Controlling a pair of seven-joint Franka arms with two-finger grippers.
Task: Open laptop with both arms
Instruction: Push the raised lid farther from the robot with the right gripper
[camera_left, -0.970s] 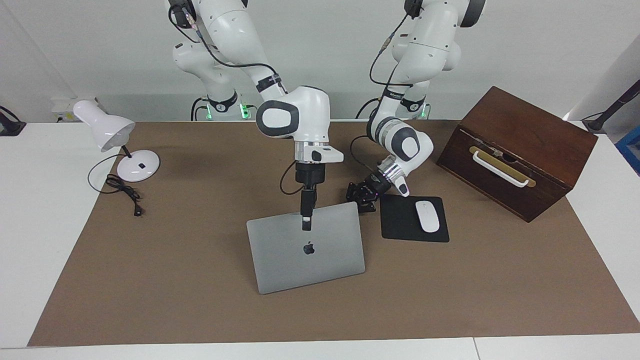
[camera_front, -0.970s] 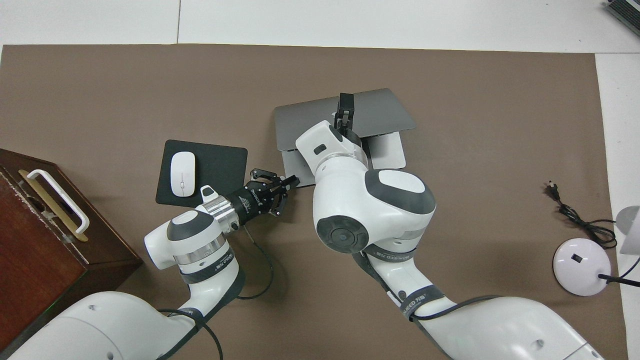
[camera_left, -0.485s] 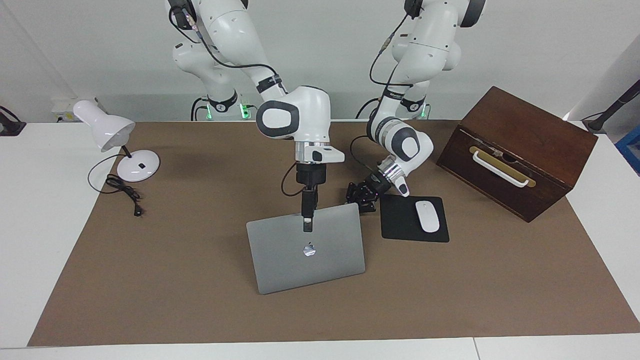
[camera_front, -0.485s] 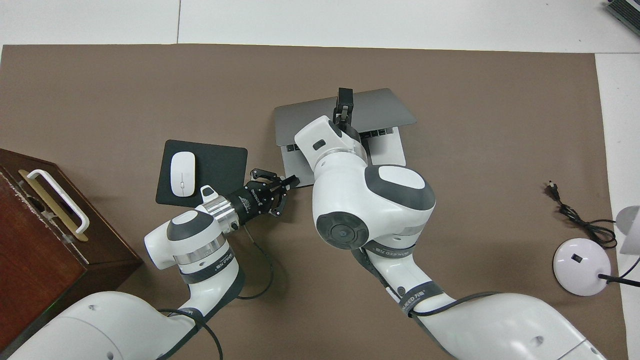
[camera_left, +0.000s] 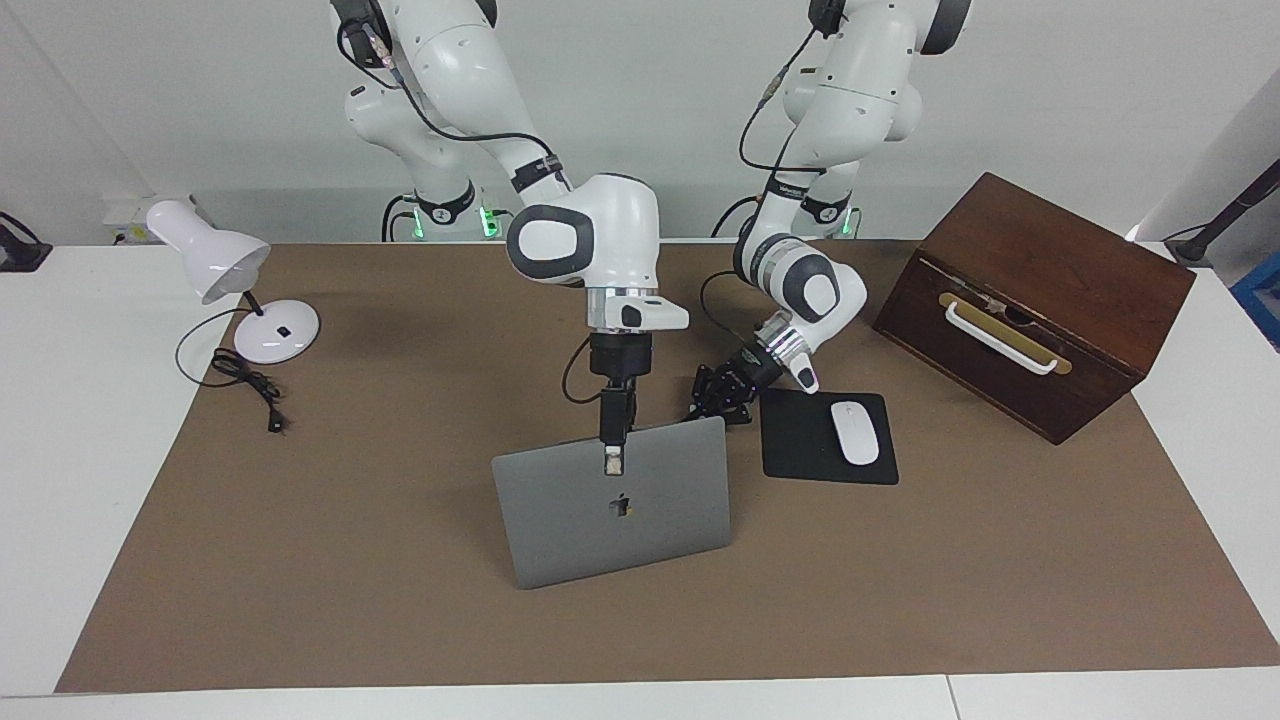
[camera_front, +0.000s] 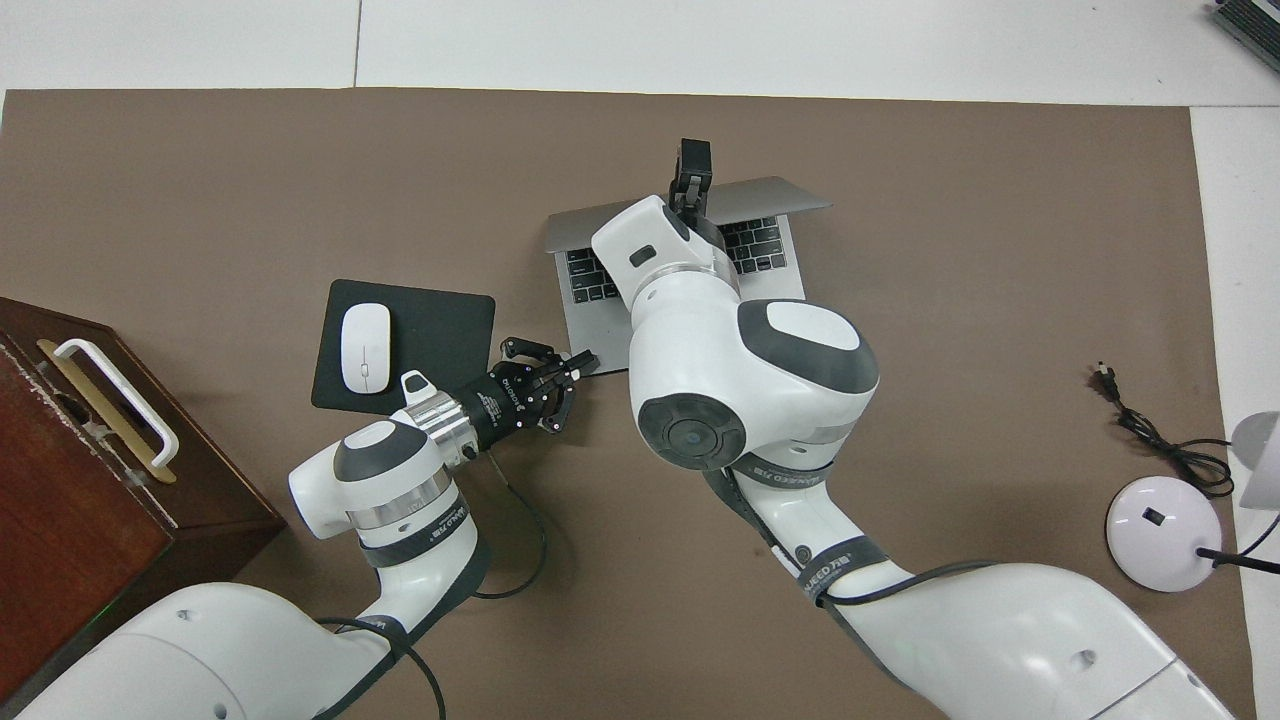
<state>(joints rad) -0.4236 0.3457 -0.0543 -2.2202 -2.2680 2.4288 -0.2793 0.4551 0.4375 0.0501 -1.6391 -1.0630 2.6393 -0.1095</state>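
While open at the laptop (camera_left: 640, 510) lid, right end effector (camera_left: 612, 458).

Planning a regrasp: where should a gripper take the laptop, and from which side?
Its lid's free top edge, mid-width, from above: the laptop lid stands raised, exposing that thin edge. The right gripper is open there.

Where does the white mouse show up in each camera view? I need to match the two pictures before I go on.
Facing view: the white mouse lies on the black mouse pad, right of centre, beside the laptop.
Overhead view: the white mouse sits left of centre on the same pad.
Shared landmark: the wooden box, at the left arm's end of the table.
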